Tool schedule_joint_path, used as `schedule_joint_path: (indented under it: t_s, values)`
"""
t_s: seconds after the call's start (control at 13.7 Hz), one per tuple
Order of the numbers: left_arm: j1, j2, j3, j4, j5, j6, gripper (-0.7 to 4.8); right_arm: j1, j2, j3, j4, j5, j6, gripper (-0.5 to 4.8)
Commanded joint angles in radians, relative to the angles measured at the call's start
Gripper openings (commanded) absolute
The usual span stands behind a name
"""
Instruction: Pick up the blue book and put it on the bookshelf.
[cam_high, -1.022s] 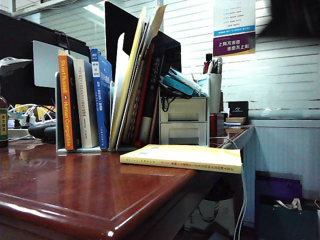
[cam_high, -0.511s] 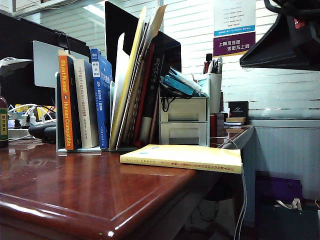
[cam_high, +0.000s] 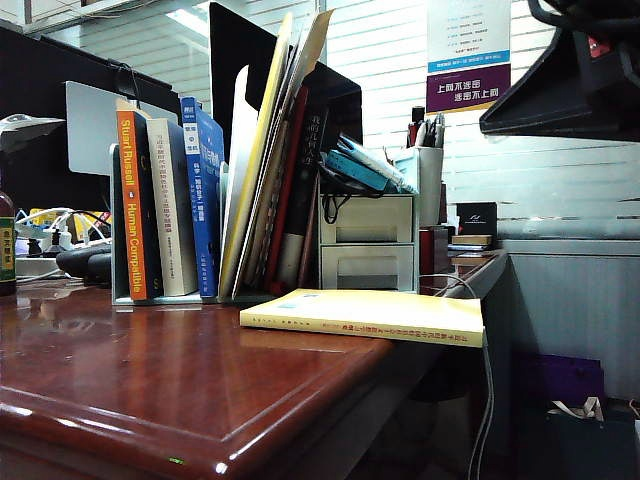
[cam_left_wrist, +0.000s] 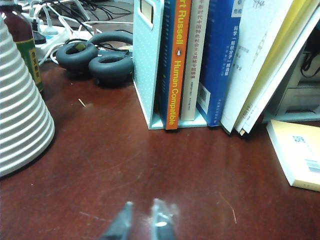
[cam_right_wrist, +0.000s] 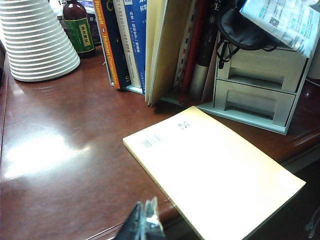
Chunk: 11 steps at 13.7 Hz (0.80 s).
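The left wrist view shows headphones (cam_left_wrist: 97, 57) beyond the slightly parted, empty left gripper (cam_left_wrist: 142, 222); the blue book (cam_left_wrist: 217, 60) stands in the bookshelf (cam_left_wrist: 147, 60) ahead, the closed, empty right gripper (cam_right_wrist: 145, 222) above the yellow book (cam_right_wrist: 215, 175).

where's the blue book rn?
The blue book stands upright in the bookshelf, left of centre in the exterior view, between a white-spined book and the leaning folders.

"Human Compatible" on orange spine (cam_high: 131, 215)
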<state>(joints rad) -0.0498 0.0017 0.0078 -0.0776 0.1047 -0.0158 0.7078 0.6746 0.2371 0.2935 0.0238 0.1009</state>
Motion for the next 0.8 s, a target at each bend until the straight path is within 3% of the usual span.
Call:
schedule_joint_path:
  t_s: [0.07, 0.36, 0.44, 0.51, 0.58, 0.66, 0.8]
  values:
    - [-0.001, 0.001, -0.001, 0.011, 0.005, 0.001, 0.4, 0.001, -0.001, 0.003, 0.013, 0.0, 0.004, 0.0]
    - [-0.001, 0.001, -0.001, 0.01, 0.005, 0.001, 0.4, -0.02, -0.1, -0.006, -0.031, 0.006, 0.003, 0.0]
    - [-0.001, 0.001, -0.001, 0.011, 0.008, 0.001, 0.4, -0.238, -0.321, -0.084, -0.023, 0.082, 0.0, 0.0]
    - [-0.001, 0.001, -0.001, 0.01, 0.008, 0.001, 0.4, -0.338, -0.423, -0.13, -0.024, 0.076, 0.0, 0.0]
    - [0.0, 0.001, -0.001, 0.011, 0.008, 0.001, 0.4, -0.378, -0.466, -0.15, -0.024, 0.04, 0.0, 0.0]
    - [0.0, 0.001, -0.001, 0.01, 0.008, 0.001, 0.4, -0.552, -0.675, -0.231, -0.145, -0.021, 0.011, 0.0]
    - [-0.002, 0.0, -0.001, 0.005, 0.01, 0.001, 0.4, -0.579, -0.673, -0.231, -0.196, -0.023, 0.011, 0.0]
